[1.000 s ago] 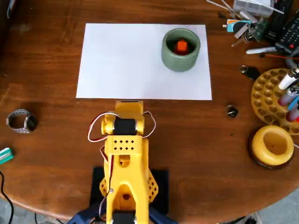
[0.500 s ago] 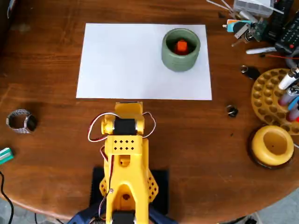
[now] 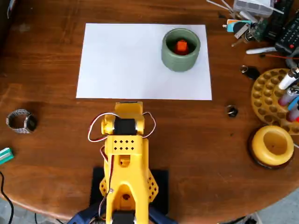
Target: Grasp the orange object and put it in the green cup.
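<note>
The orange object [image 3: 181, 46] lies inside the green cup [image 3: 181, 60], which stands upright on the right part of a white paper sheet [image 3: 126, 65]. The yellow arm [image 3: 125, 149] is folded back at the near side of the table, well away from the cup. Its gripper [image 3: 128, 107] points down just short of the sheet's near edge. I see only the gripper's top, and its fingers are hidden beneath it. Nothing shows in its hold.
A yellow round dish on a dark base [image 3: 273, 145] and a yellow holder with pens [image 3: 275, 98] stand at the right. Tools and remotes [image 3: 261, 23] clutter the far right corner. A wristwatch [image 3: 21, 121] lies at the left. A small dark nut [image 3: 232, 111] lies right of the sheet.
</note>
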